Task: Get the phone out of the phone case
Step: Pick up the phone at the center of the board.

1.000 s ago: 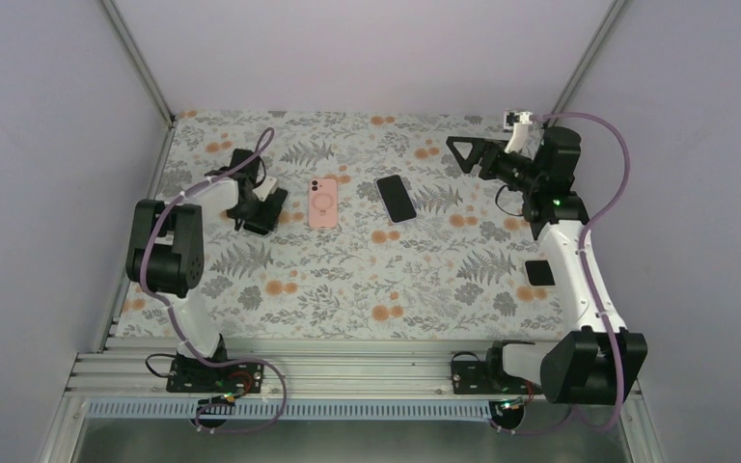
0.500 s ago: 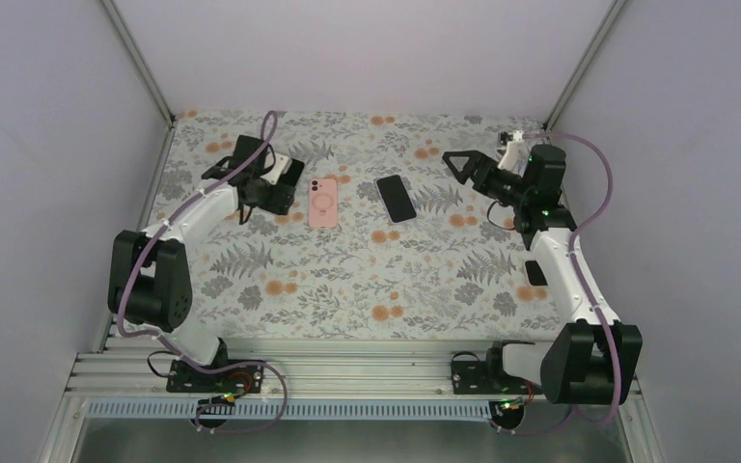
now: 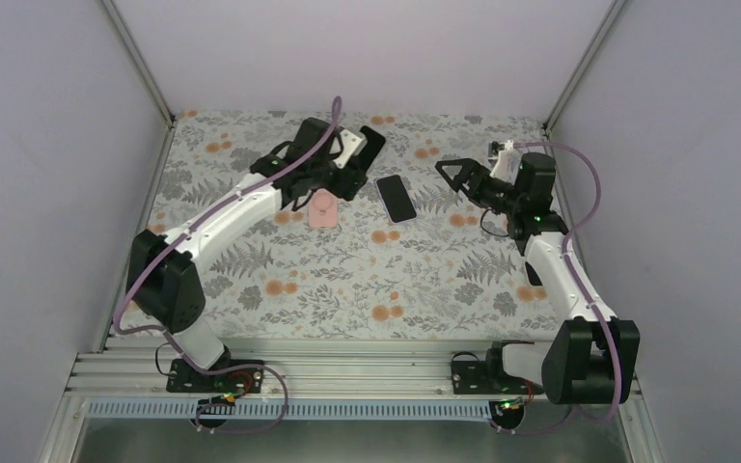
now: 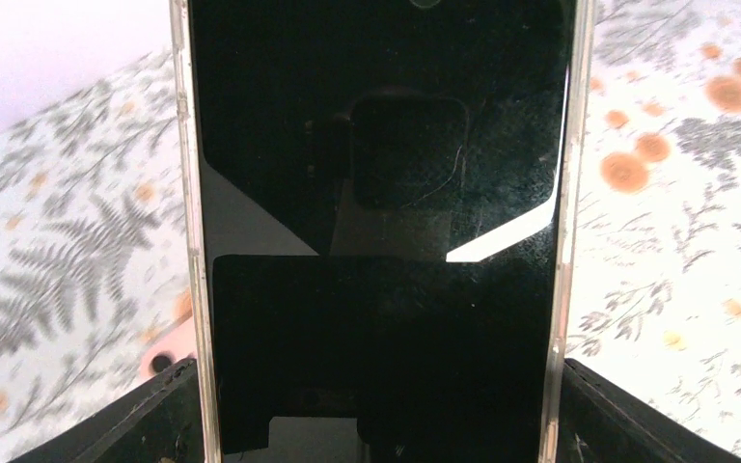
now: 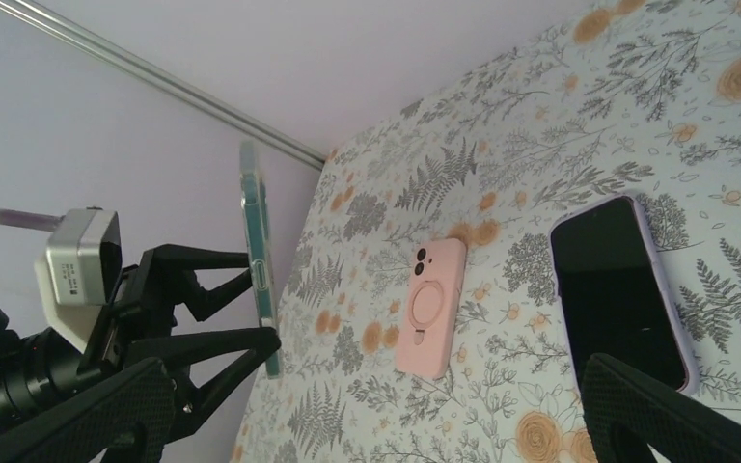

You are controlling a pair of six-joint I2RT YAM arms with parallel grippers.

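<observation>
My left gripper (image 3: pixel 355 166) is shut on a phone in a clear case (image 4: pixel 376 241) and holds it upright above the table, its black screen filling the left wrist view. The black fingers (image 4: pixel 150 420) press on its two long edges. In the right wrist view the cased phone (image 5: pixel 259 260) shows edge-on, to the left of the mat. My right gripper (image 3: pixel 449 170) is open and empty, to the right of the cased phone and pointing toward it.
A pink case (image 3: pixel 323 210) lies back up on the floral mat (image 3: pixel 347 280), partly under my left arm. A phone in a light purple case lies screen up to its right. A small black object (image 3: pixel 533 274) sits by the right arm.
My left arm has swung from the table's left side to the right and upward, carrying the cased phone over the pink case. My right gripper has moved slightly left and lower.
</observation>
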